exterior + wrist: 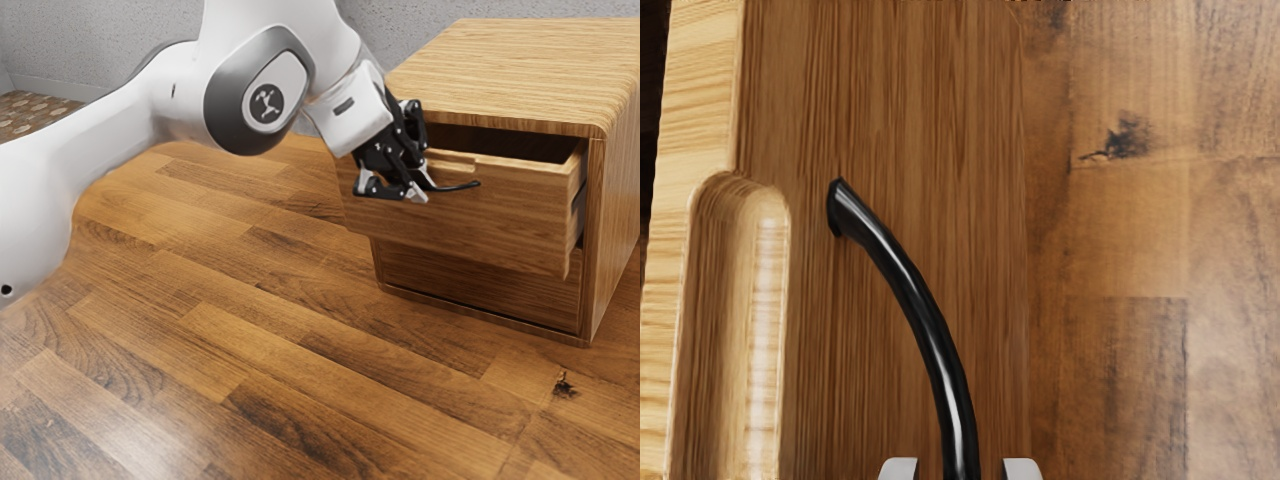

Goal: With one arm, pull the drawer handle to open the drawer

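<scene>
A wooden cabinet stands on the floor at the exterior view's right. Its top drawer is slid partway out, leaving a dark gap behind the front panel. A thin black curved handle sticks out from the drawer front. My black gripper is at the handle's near end, shut on it. In the wrist view the handle arches off the drawer front and runs down between my two pale fingertips.
A lower drawer sits flush in the cabinet under the opened one. Wooden plank floor spreads in front and toward the exterior view's left, with a dark knot near the cabinet's corner. A grey wall rises behind.
</scene>
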Tool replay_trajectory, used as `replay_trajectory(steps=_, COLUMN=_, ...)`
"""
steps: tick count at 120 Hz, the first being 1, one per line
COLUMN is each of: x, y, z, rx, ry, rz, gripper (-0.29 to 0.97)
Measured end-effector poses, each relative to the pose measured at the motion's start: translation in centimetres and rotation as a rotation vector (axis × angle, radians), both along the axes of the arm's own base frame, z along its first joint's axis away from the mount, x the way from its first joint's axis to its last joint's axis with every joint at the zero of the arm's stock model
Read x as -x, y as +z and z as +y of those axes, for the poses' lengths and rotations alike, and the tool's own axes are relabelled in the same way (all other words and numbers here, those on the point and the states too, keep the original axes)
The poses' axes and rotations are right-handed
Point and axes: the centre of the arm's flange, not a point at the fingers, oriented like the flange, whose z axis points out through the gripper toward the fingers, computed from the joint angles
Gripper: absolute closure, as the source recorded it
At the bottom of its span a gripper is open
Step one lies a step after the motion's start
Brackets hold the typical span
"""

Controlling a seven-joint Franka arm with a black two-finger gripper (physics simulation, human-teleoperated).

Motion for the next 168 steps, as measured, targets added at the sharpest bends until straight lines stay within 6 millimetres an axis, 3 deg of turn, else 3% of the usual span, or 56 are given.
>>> replay_trajectory(steps=36, x=0.6, y=-0.2, z=0.6, rx=0.027, ry=0.032, rz=0.062, gripper=0.64)
replay_trajectory(steps=50, x=0.8, y=-0.1, z=0.6, rx=0.038, ry=0.044, rz=0.081, gripper=0.78)
replay_trajectory(steps=66, x=1.2, y=0.1, z=0.5, rx=0.044, ry=0.056, rz=0.098, gripper=0.81)
replay_trajectory(steps=95, x=2.3, y=0.7, z=0.7, rx=0.054, ry=0.076, rz=0.136, gripper=0.67)
replay_trajectory(steps=114, x=2.5, y=0.6, z=0.8, rx=0.069, ry=0.089, rz=0.163, gripper=0.73)
replay_trajectory(steps=133, x=3.0, y=0.9, z=0.8, rx=0.086, ry=0.100, rz=0.186, gripper=0.68)
replay_trajectory(steps=168, x=3.7, y=0.9, z=1.0, rx=0.113, ry=0.122, rz=0.226, gripper=0.71)
